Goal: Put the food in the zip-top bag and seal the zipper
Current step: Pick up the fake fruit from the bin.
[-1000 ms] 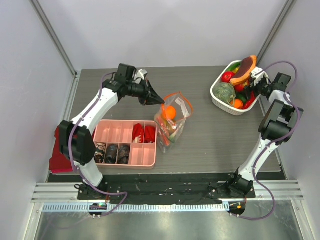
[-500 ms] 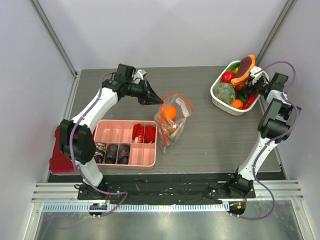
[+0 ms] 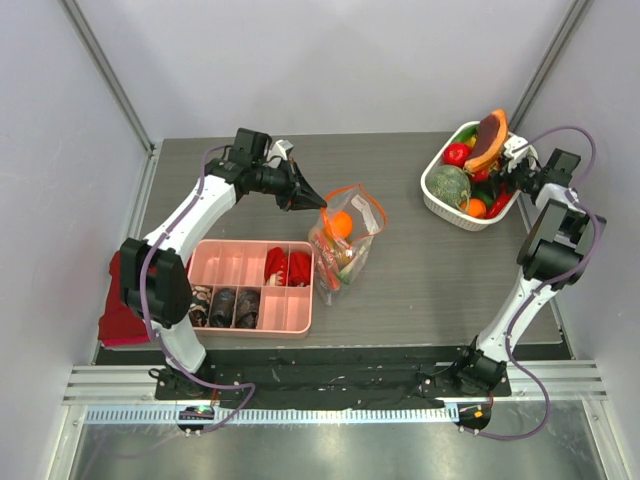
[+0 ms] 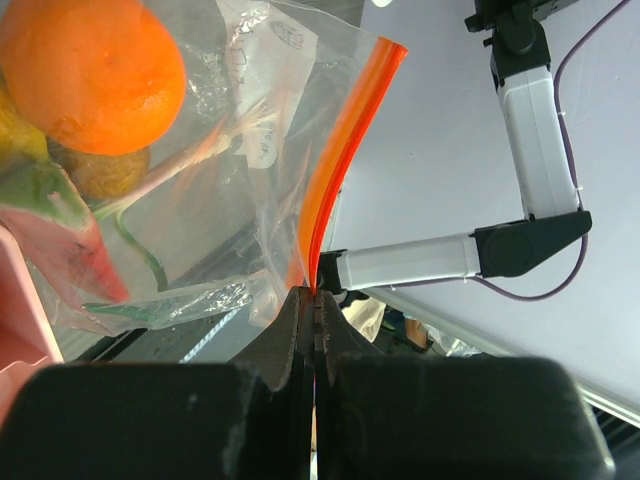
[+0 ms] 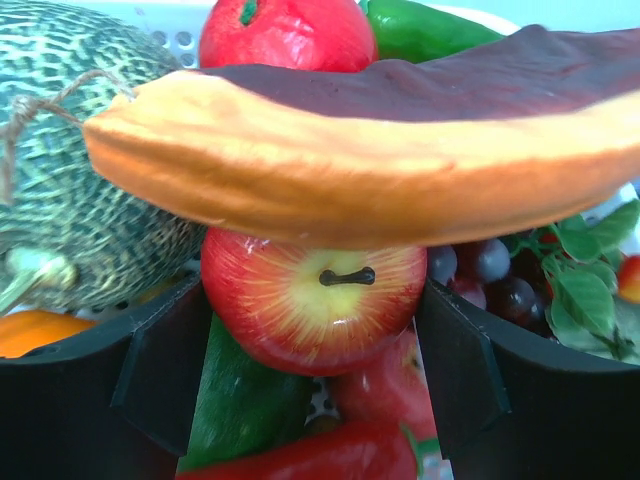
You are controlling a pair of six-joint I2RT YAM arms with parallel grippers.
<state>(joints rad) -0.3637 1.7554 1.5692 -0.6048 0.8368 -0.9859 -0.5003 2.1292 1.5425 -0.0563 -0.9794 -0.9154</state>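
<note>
Clear zip-top bag [image 4: 250, 230], one, zipper [image 4: 345, 150] pinched in closed left gripper [image 4: 313, 300]; right gripper [image 5: 315, 365] closed on one apple [image 5: 310, 295].

We see the zip-top bag [image 4: 250, 200] as clear, crinkly plastic film with a smooth orange-red zipper [image 4: 352, 140]. The apple [image 5: 312, 300] looks glossy, the melon [image 5: 70, 180] rough and netted; the tabletop [image 3: 420, 270] shows matt grey wood grain.

Zip-top bag [image 3: 348, 238] right of tray [image 3: 232, 266] — basket [image 3: 433, 196] far right, holding food [image 3: 453, 185].
</note>
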